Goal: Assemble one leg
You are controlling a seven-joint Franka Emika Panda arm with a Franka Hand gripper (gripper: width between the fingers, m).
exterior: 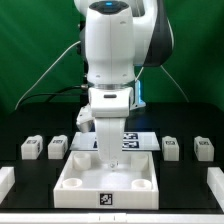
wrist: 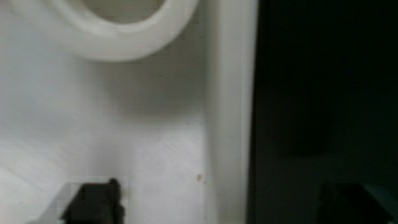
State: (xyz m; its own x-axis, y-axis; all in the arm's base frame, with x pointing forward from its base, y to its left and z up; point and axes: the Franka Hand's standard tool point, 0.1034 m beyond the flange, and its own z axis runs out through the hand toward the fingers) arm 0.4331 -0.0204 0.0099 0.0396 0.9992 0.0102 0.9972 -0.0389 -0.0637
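Observation:
Four legs stand in a row on the black table behind the tray, two on the exterior view's left [exterior: 30, 148] [exterior: 58, 146] and two on its right [exterior: 170, 146] [exterior: 203, 148]. My gripper [exterior: 107, 152] is lowered at the back wall of the large white tray [exterior: 72, 178]. In the wrist view my gripper [wrist: 217, 203] straddles the tray wall [wrist: 224, 120]. One dark finger [wrist: 93, 200] is over the tray's inside and the other is over the black table. The jaws stand wide apart and hold nothing. A round hole [wrist: 116, 22] in the tray shows.
The marker board [exterior: 135, 140] lies behind the tray, partly hidden by the arm. White bracket pieces sit at the table's front corners [exterior: 5, 182] [exterior: 214, 186]. A green curtain and cables are behind the arm.

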